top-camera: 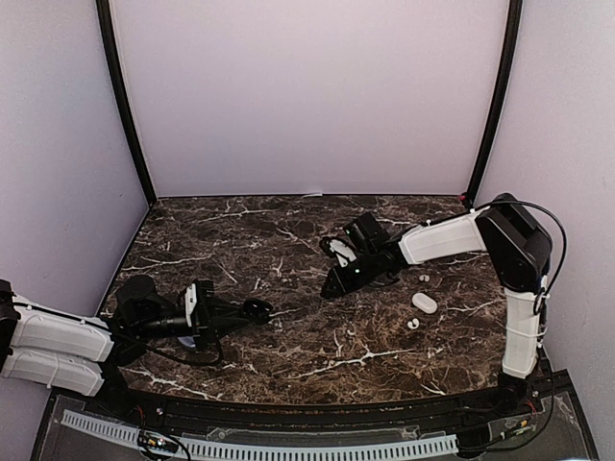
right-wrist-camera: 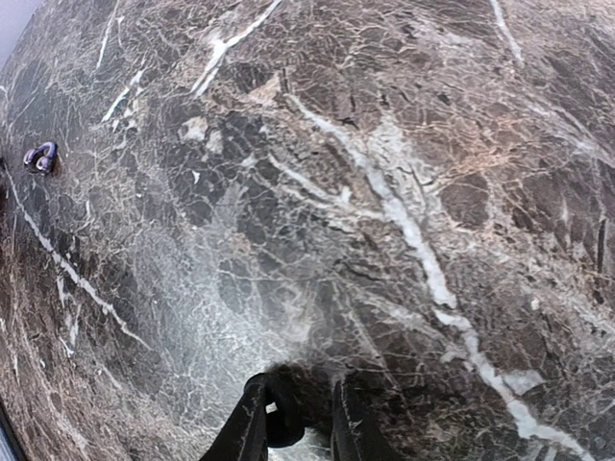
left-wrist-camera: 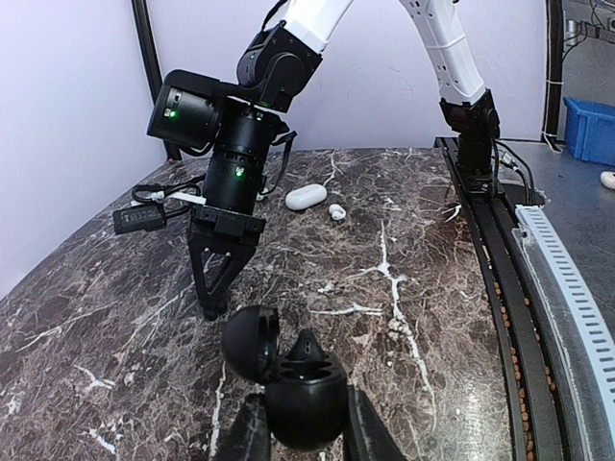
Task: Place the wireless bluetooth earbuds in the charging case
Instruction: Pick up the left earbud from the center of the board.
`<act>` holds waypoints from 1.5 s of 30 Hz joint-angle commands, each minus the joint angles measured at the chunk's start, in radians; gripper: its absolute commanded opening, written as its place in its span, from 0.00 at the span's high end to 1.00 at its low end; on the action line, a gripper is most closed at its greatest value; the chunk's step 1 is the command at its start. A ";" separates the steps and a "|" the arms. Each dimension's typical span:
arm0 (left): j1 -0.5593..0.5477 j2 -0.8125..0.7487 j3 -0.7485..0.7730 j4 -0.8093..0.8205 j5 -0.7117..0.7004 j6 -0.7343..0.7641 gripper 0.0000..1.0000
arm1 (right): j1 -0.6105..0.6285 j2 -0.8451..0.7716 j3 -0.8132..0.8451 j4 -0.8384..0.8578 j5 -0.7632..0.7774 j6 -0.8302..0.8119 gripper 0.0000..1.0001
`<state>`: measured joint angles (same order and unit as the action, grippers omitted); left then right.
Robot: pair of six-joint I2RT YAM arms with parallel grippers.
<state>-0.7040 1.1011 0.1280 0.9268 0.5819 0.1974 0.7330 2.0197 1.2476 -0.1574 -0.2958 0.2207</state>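
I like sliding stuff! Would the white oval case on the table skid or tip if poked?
The smooth white oval case lies low and flat, so tipping seems unlikely. Its rounded shell would probably skid or spin easily.

Top view looks down from behind; wrist views hug the worktop (top-camera: 288, 355); left wrist also shows the right arm (left-wrist-camera: 437, 48).

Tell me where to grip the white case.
Best grip the white case across its short width, coming straight down from above. It lies flat and closed, a low oval, and a white bud sits close beside it.
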 commanded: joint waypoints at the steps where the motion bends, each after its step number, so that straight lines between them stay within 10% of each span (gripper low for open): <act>1: 0.003 0.002 0.012 0.014 0.002 -0.004 1.00 | 0.015 -0.012 -0.025 -0.005 -0.021 -0.014 0.77; 36: 0.004 0.000 0.001 0.058 0.137 -0.004 1.00 | 0.078 -0.212 -0.127 0.116 -0.064 -0.111 0.98; 45: 0.004 0.024 0.001 0.092 0.191 -0.013 1.00 | 0.199 -0.464 -0.324 0.378 -0.002 -0.157 1.00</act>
<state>-0.7040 1.1130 0.1280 0.9680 0.7219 0.1974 0.8925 1.6573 0.9859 0.0322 -0.3237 0.0898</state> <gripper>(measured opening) 0.227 0.009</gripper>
